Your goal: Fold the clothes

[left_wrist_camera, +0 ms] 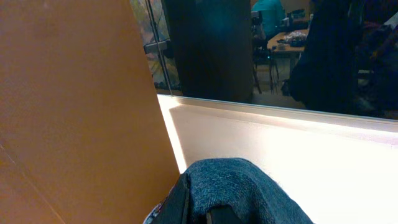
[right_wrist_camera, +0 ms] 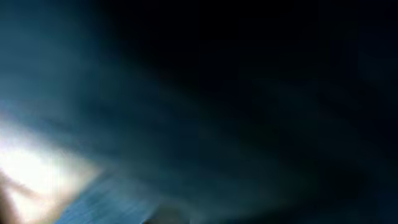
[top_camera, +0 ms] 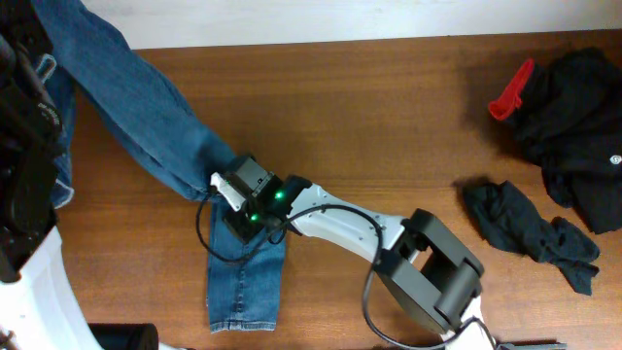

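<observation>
Blue jeans [left_wrist_camera: 236, 186] near lens, brown wooden table [top_camera: 389, 117]

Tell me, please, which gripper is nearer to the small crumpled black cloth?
Right. The right gripper is down on the medium-blue denim jeans, centrally placed and apart from the black cloth; the left gripper is farther off, at the opposite edge of the wooden table.

The jeans [top_camera: 146, 107] hang from the left gripper, with only their lower end on the table [top_camera: 389, 107]. One leg runs from the far left corner to the near middle. The right gripper [top_camera: 222, 187] is on top of that leg, halfway along. Far to the right lies a pile of clothes [top_camera: 573, 136], with a smaller cloth [top_camera: 530, 228] just in front.
</observation>
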